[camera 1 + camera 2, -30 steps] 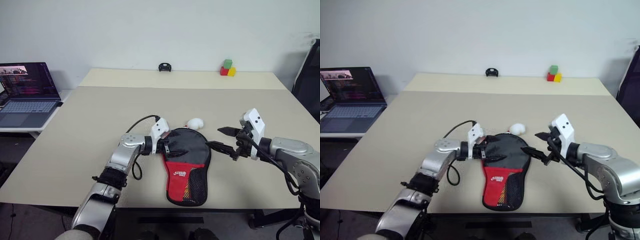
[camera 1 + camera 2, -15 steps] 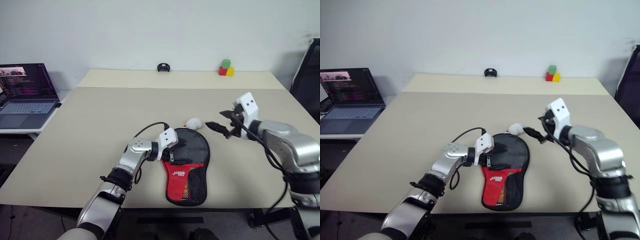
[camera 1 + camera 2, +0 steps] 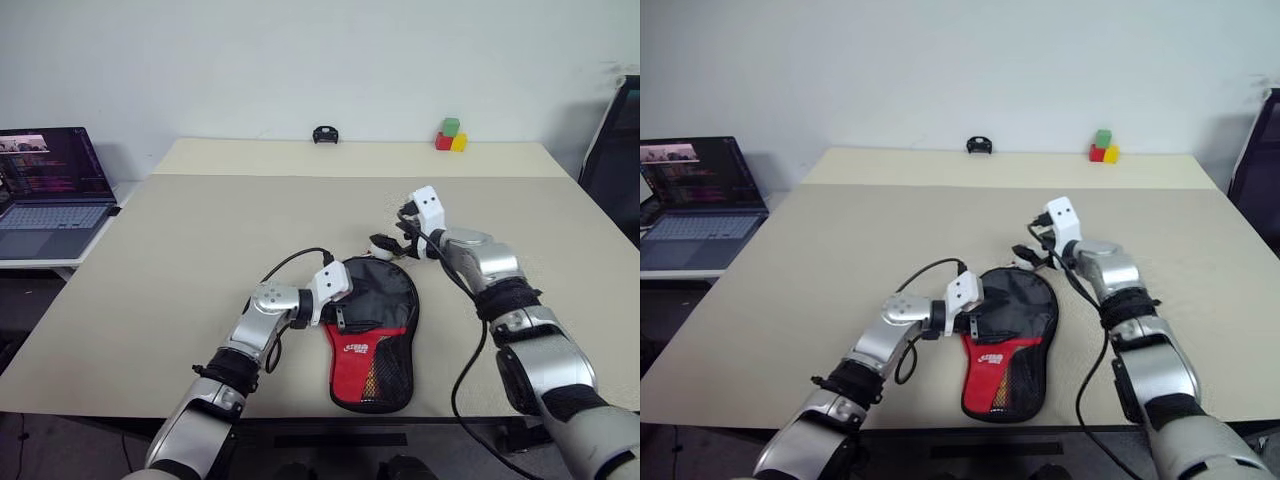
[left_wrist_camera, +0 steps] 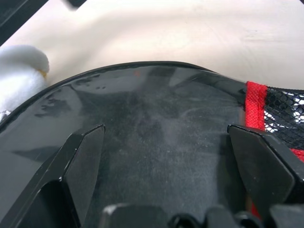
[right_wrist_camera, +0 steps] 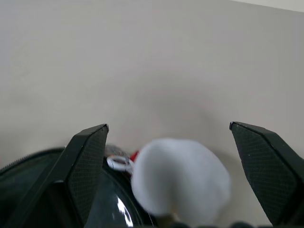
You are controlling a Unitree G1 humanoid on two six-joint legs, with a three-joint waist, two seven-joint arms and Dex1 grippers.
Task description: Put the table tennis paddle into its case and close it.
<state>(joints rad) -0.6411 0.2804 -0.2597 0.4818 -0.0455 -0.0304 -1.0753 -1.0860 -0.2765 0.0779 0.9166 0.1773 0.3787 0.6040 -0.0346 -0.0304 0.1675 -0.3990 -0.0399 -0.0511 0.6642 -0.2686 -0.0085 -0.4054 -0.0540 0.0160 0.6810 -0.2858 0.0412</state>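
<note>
Beige tabletop (image 3: 200, 250) is spreading under a plain white wall; that is what you are working over. Far edge: a small black object (image 3: 325, 134) and a stack of green, red and yellow blocks (image 3: 450, 138). Off to the robot's left, an open laptop (image 3: 48, 190) is sitting on a lower side surface.

You are looking at the case (image 3: 372, 330) lying flat near the front edge, round black end pointing away from the robot, red panel and mesh pocket toward it. Its white pom-pom zipper pull (image 5: 180, 180) is resting on the table just past the round end. The table tennis paddle itself is not something you can make out; nothing of its handle or red edge is sticking out of the case.

Left gripper (image 3: 343, 312): jaws are standing spread wide, pinching nothing. In the left wrist view the two fingers (image 4: 80, 161) are straddling the glossy black face of the case, which is filling the gap between them; the red seam and mesh are sitting just outside one fingertip. Whether the tips are touching the fabric, you cannot tell.

Right gripper (image 3: 388, 243): jaws are likewise spread wide, nothing clamped. In the right wrist view the pom-pom is sitting squarely between the two fingers (image 5: 88, 166), low in the gap, with the zipper ring and the case's rounded rim just beside one finger. Both fingertips are standing apart from the pom-pom, bare table beyond them.
</note>
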